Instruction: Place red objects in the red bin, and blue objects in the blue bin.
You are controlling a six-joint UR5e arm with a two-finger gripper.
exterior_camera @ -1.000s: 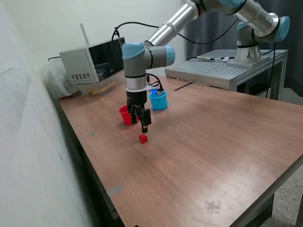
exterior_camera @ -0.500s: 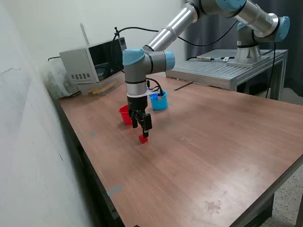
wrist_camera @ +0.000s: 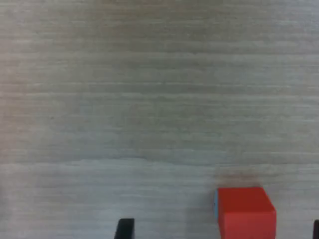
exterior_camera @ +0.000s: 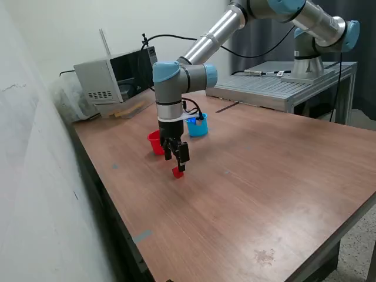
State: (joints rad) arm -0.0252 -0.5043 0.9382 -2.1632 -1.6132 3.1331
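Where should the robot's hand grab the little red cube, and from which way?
Probably from straight above, pinching two opposite flat sides of the red cube. It sits flat on the wooden table with nothing touching it, so its upright faces are free. The hand already hangs over it, fingers apart.

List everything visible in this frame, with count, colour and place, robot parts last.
Red cube: one, red, on the table below the gripper.
Red bin: one, red, behind the arm's wrist.
Blue bin: one, light blue, to the exterior view's right of the red bin.
Table: one, brown wood.
Grey box: one, at the table's far corner.
Metal bench: one, grey, beyond the table.
Gripper: one, black, fingers either side of the red cube, apparently open.
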